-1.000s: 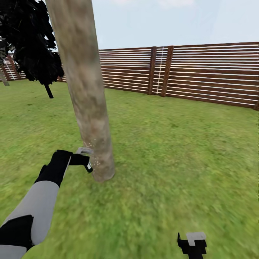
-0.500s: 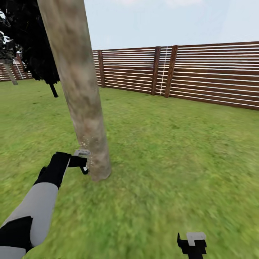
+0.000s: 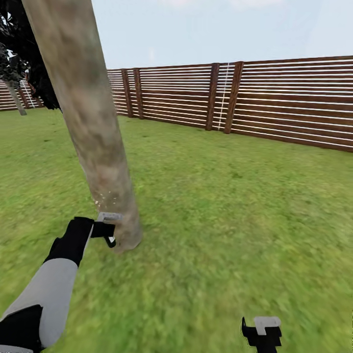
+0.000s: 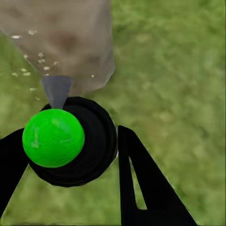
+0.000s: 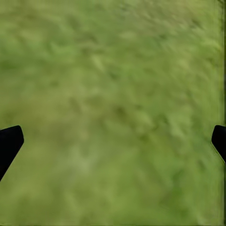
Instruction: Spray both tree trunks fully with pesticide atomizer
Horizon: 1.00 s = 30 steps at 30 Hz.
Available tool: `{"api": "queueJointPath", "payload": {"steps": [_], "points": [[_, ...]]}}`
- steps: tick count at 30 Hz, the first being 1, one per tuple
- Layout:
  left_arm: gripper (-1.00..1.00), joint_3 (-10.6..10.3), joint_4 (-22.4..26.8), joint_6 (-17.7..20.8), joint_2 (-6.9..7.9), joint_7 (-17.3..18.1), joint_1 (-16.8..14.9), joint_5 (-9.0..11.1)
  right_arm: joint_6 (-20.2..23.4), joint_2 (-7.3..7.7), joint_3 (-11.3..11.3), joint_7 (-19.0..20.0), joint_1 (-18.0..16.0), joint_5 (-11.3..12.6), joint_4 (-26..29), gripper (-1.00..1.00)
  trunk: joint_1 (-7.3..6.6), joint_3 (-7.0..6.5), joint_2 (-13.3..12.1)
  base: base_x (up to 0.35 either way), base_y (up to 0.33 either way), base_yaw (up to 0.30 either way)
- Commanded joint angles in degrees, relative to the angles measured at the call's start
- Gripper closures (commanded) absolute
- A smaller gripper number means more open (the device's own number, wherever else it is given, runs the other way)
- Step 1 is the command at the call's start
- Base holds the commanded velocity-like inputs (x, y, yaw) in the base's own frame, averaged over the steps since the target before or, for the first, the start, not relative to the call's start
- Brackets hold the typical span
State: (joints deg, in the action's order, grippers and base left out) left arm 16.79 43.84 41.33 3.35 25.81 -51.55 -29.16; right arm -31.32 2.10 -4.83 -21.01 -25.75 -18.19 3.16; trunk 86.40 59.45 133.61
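No writing or brand can be read anywhere. The left end effector (image 3: 109, 230) pinches the atomizer (image 4: 70, 141), a round black body seen end-on in the left wrist view, with a glossy bright green ball on top and a grey cone-shaped nozzle aimed at the trunk (image 3: 93, 127). One black finger (image 4: 141, 183) lies along its side. The atomizer is low, just beside the base of the trunk. The trunk is a thick, smooth, pale grey-brown mottled column, leaning in the head view, with small pale specks near its foot. The right end effector (image 5: 113, 141) hangs over blurred lawn (image 3: 235, 206), its fingers spread wide with nothing between. A brown slat fence (image 3: 274, 98) runs behind.
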Motion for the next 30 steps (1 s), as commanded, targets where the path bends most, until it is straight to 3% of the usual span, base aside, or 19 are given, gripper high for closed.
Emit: {"api": "queueJointPath", "payload": {"steps": [1, 3, 5, 7, 9, 11, 13, 16, 18, 20, 22, 24, 28, 30], "points": [[1.0, 0.1, 0.0, 0.2, 2.12, 0.0, 0.0, 0.7, 0.0, 0.01, 0.0, 0.0, 0.0, 0.0, 0.0, -1.0, 0.0, 0.0, 0.0, 0.141, -0.269, 0.103], [1.0, 1.1, 0.0, 0.2, 5.15, 0.0, 0.8, 0.9, 0.0, -0.03, 0.0, 0.0, 0.0, 0.0, 0.0, -1.0, 0.0, 0.0, 0.0, 0.127, -0.269, 0.211], [1.0, 1.9, 0.0, 0.1, 5.7, -0.1, 2.0, 0.8, 0.0, -0.06, 0.0, 0.0, 0.0, 0.0, 0.0, -1.0, 0.0, 0.0, 0.0, 0.119, -0.269, 0.265], [1.0, 1.9, -0.1, 0.1, 4.8, -0.2, 2.3, 0.9, 0.0, -0.07, 0.0, 0.0, 0.0, 0.0, 0.0, -1.0, 0.0, 0.0, 0.0, 0.13, -0.269, 0.274], [1.0, 1.9, 0.0, 0.1, 1.62, -0.6, 2.3, 0.6, 0.0, -0.07, 0.0, 0.0, 0.0, 0.0, 0.0, -1.0, 0.0, 0.0, 0.0, 0.15, -0.265, 0.276], [1.0, 1.9, 0.0, 0.0, 0.36, -3.4, 2.3, 0.5, 0.0, -0.07, 0.0, 0.0, 0.0, 0.0, 0.0, -1.0, 0.0, 0.0, 0.0, 0.155, -0.263, 0.276], [1.0, 2.1, 0.0, 0.0, 0.57, -7.1, 2.4, 0.8, 0.0, -0.07, 0.0, 0.0, 0.0, 0.0, 0.0, -1.0, 0.0, 0.0, 0.0, 0.159, -0.26, 0.275], [1.0, 2.3, 0.0, 0.0, 2.43, -7.6, 3.0, 1.0, 0.0, -0.07, 0.0, 0.0, 0.0, 0.0, 0.0, -1.0, 0.0, 0.0, 0.0, 0.184, -0.238, 0.153], [1.0, 2.2, -0.1, -0.1, 2.77, -7.7, 3.2, 1.2, 0.0, -0.07, 0.0, 0.0, 0.0, 0.0, 0.0, -1.0, 0.0, 0.0, 0.0, 0.2, -0.227, 0.031], [1.0, 2.0, -1.4, -0.2, 1.58, -7.8, 3.5, 1.3, 0.0, -0.07, 0.0, 0.0, 0.0, 0.0, 0.0, -1.0, 0.0, 0.0, 0.0, 0.203, -0.224, 0.008], [1.0, 2.0, -3.0, -0.3, -0.66, -8.2, 3.6, 1.2, 0.0, -0.1, 0.0, 0.0, 0.0, 0.0, 0.0, -1.0, 0.0, 0.0, 0.0, 0.206, -0.222, 0.086], [1.0, 2.5, -3.4, -0.4, 0.04, -8.2, 3.9, 1.1, 0.0, -0.13, 0.0, 0.0, 0.0, 0.0, 0.0, -1.0, 0.0, 0.0, 0.0, 0.229, -0.197, 0.244], [1.0, 3.1, -3.7, -0.5, 4.55, -8.1, 5.5, 1.1, 0.0, -0.16, 0.0, 0.0, 0.0, 0.0, 0.0, -1.0, 0.0, 0.0, 0.0, 0.237, -0.188, 0.272], [1.0, 3.1, -4.1, -0.5, 4.29, -8.1, 5.9, 1.2, 0.0, -0.16, 0.0, 0.0, 0.0, 0.0, 0.0, -1.0, 0.0, 0.0, 0.0, 0.238, -0.186, 0.277]]}}
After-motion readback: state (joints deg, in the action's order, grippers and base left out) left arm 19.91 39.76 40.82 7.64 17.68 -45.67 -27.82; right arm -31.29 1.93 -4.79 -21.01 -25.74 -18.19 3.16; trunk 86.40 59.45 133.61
